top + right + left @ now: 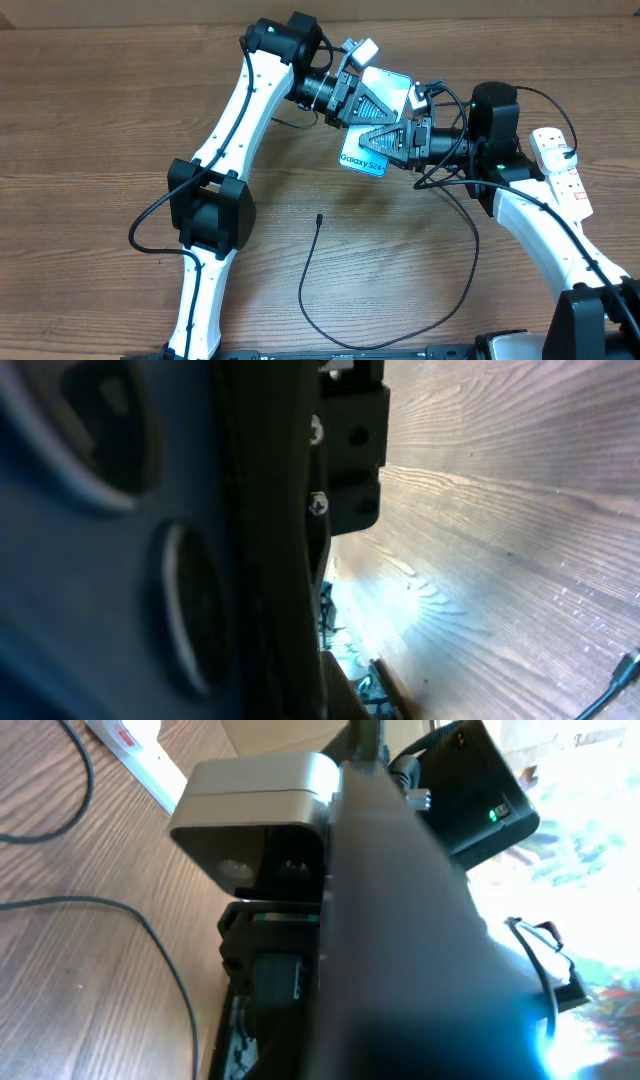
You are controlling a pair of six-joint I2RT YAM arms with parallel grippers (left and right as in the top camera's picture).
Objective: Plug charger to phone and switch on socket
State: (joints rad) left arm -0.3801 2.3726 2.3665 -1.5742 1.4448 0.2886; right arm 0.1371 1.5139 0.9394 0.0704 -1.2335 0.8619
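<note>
Nearest the arm bases, the charger (303,300) is laid in a wide black loop across the front of the desk (90,120), and open wood is left on its left side. A little farther in, its small connector tip (318,216) is seen lying on the wood, apart from everything else, with free room all round it.

Beyond the tip, the phone (362,160) is held tilted between the two arms. Its light-blue screen is turned upward, with small dark lettering near the nearer end. Its lower corner is held clear of the wood. The jaws of the right gripper (372,138) are closed on the phone from the right, and those of the left gripper (385,108) are clamped on its far end. In the right wrist view the phone's dark back is shown blurred across the left of the frame.

At the desk's right edge, the white socket (562,170) with red-marked switches is laid well apart from the phone. Farthest off, the desk's back edge is seen just behind the left arm.
</note>
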